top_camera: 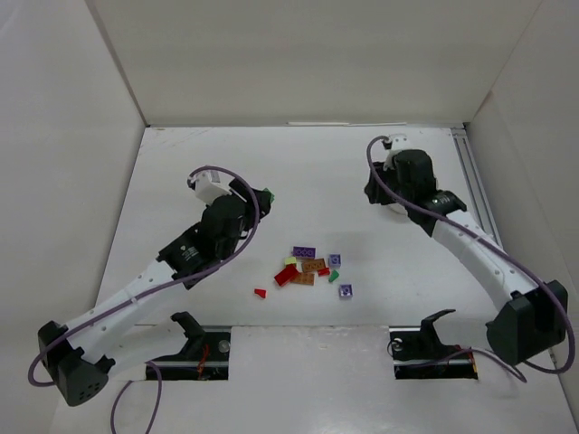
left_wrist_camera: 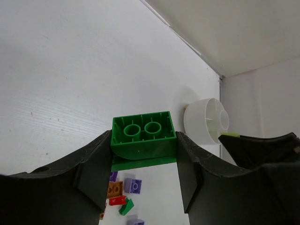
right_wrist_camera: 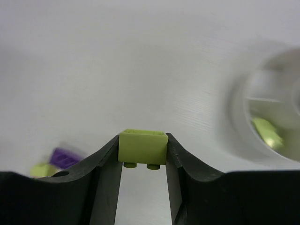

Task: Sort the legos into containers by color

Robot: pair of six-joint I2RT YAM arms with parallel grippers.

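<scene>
From above, the left hand (top_camera: 260,194) hangs over the white worktop (top_camera: 181,172) at about 10 o'clock from the heap of legos (top_camera: 308,267), with only a speck of green showing at its tip. The right hand (top_camera: 387,201) sits at about 2 o'clock from that heap, and whatever it carries is hidden under the wrist. The heap mixes red, purple, orange-brown and pale pieces. A red wedge (top_camera: 261,293) lies apart at its 8 o'clock and a purple square (top_camera: 345,290) at its 4 o'clock.

The left wrist camera shows what the top view cannot. The left hand pinches a green brick (left_wrist_camera: 143,133) with one finger pressed on each end, and two hollow tubes of the brick face the lens. At 2 o'clock from the brick stands the round white dish (left_wrist_camera: 204,122), its dividers visible.

The right wrist camera shows the right hand clamped on a yellow-green brick (right_wrist_camera: 143,147), studs pointing down. The dish is a blur at 3 o'clock, and a second yellow-green piece (right_wrist_camera: 267,132) lies in one compartment.
</scene>
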